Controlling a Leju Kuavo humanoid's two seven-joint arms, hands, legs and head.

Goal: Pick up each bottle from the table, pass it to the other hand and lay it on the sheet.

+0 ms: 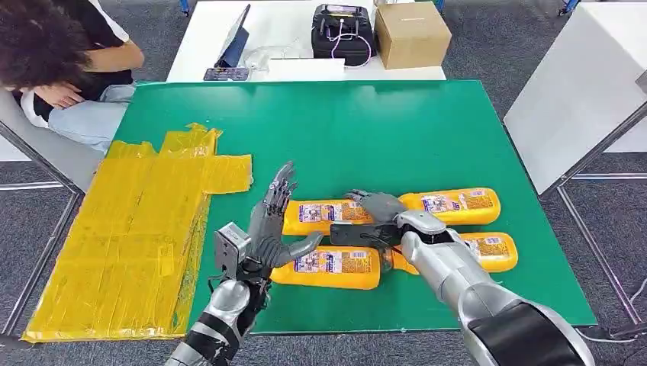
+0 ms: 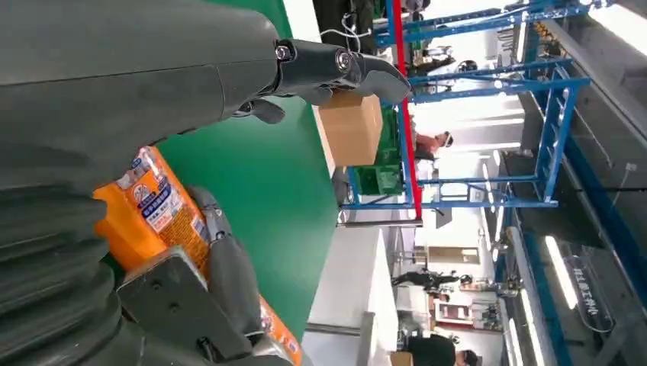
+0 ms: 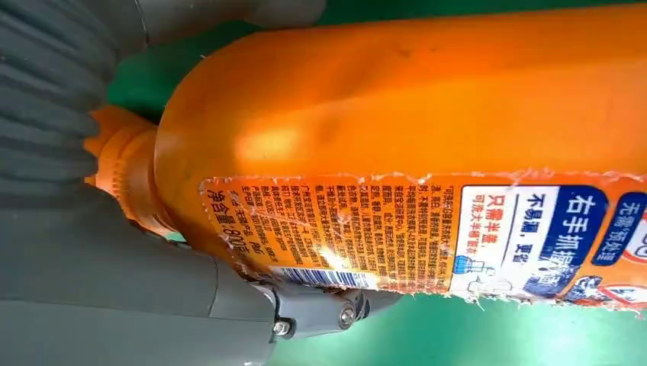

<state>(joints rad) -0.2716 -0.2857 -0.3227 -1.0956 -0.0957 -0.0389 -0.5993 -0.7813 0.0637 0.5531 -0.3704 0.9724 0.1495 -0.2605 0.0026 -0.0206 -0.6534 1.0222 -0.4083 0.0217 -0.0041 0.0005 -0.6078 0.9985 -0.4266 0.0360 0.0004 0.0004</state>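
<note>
On the green tabletop point(image 1: 427, 130) four orange bottles lie on their sides in two rows, well apart from the yellow sheet point(image 1: 130, 236) at the robot's left. The right hand point(image 1: 379, 216) rests over the back-left bottle point(image 1: 324, 215), near its base end; the right wrist view shows grey fingers point(image 3: 320, 311) wrapped against the bottle's body beside the base, though whether they have fully closed on it I cannot tell. The left hand point(image 1: 273, 221) stands upright just beside the same bottle, fingers spread and holding nothing, waiting for the pass.

These bottles look like stiff moulded plastic with a glossy, faintly dented wall, so probably smooth and apt to slip, and likely fairly heavy if full. The printed label point(image 3: 397, 236) has torn, rough edges and may give a little more friction than bare plastic. A hold around the body near the base, leaving the far half free, should let the other hand take it. The front-left bottle point(image 1: 333, 265), back-right bottle point(image 1: 455, 204) and front-right bottle point(image 1: 492, 250) lie close by and could get nudged.
</note>
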